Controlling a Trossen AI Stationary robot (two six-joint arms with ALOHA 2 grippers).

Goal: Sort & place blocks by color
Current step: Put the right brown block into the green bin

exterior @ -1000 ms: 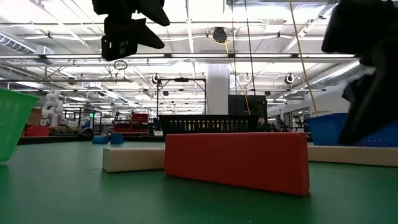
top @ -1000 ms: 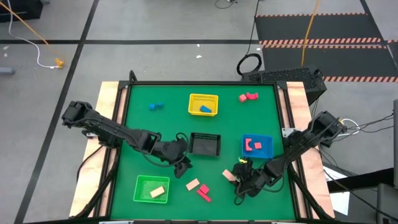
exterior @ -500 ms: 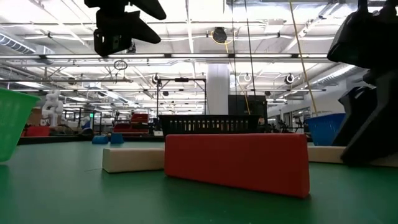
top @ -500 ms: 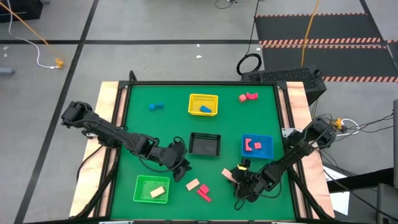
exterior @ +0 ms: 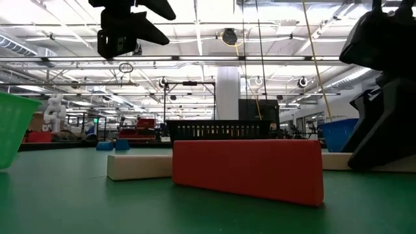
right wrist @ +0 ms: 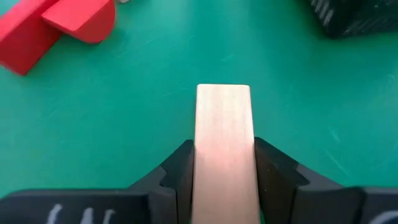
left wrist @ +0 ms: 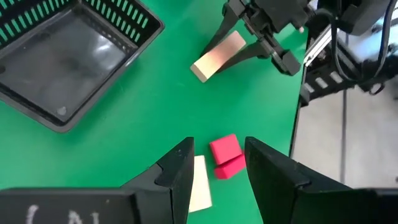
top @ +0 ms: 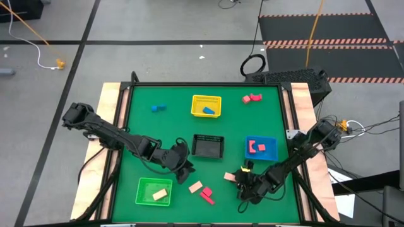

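My right gripper (top: 240, 180) is down at the table near its near-right part, shut on a pale tan bar (top: 230, 177). My left gripper (left wrist: 217, 149) hangs open above a tan block (top: 196, 186) and red blocks (top: 206, 195), which lie flat on the green mat; the low view shows that gripper (exterior: 127, 29) well above them. More blue blocks (top: 158, 108) and red blocks (top: 251, 98) lie near the far edge. Other blocks sit inside the baskets. My right gripper holds the tan bar by one end (right wrist: 224, 162), pinched between the two fingers (right wrist: 180, 171) on its long sides. The fingers lie along the bar and come at it low, from the table's right. The bar lies flat on the mat, its free end (right wrist: 224, 93) pointing away.
A green basket (top: 153, 191) holding a tan block stands near the near-left corner, a black basket (top: 208, 145) in the middle, a blue basket (top: 261, 148) with red blocks to the right, and a yellow basket (top: 206, 105) with a blue block toward the far side.
My right gripper has come down to the mat at the tan bar, which has stayed where it lay. My left gripper has shifted slightly toward the near edge, above the tan and red blocks.
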